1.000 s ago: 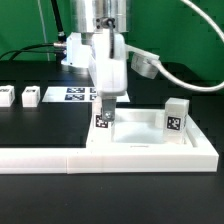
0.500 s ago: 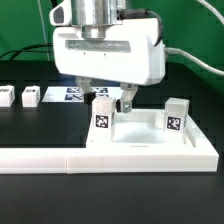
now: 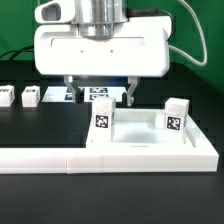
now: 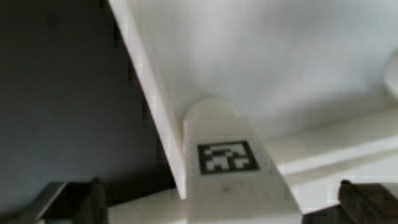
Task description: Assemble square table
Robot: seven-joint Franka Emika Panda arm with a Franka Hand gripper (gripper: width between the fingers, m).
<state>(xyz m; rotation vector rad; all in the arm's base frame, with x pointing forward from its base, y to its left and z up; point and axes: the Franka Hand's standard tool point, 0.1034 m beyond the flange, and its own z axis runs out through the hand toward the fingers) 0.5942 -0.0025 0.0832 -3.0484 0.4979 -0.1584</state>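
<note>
The square table's white tabletop [image 3: 138,141] lies upside down against the border bar. Two tagged legs stand on it, one [image 3: 103,119] at the exterior view's left corner and one [image 3: 177,114] at the right corner. My gripper [image 3: 99,93] hangs open just above and behind the left leg, touching nothing. In the wrist view that leg [image 4: 228,158] rises between my dark fingers [image 4: 79,201], well apart from both, with the tabletop [image 4: 285,70] beyond. Two loose legs [image 3: 30,97] [image 3: 5,97] lie at the far left.
The long white L-shaped border bar [image 3: 60,158] runs along the front of the black table. The marker board [image 3: 85,94] lies behind the gripper. A white cable [image 3: 195,50] hangs at the right before a green backdrop.
The gripper has turned about a quarter turn, now broadside to the exterior camera, and has risen off the left leg it stood around. The leg stays upright on the tabletop.
</note>
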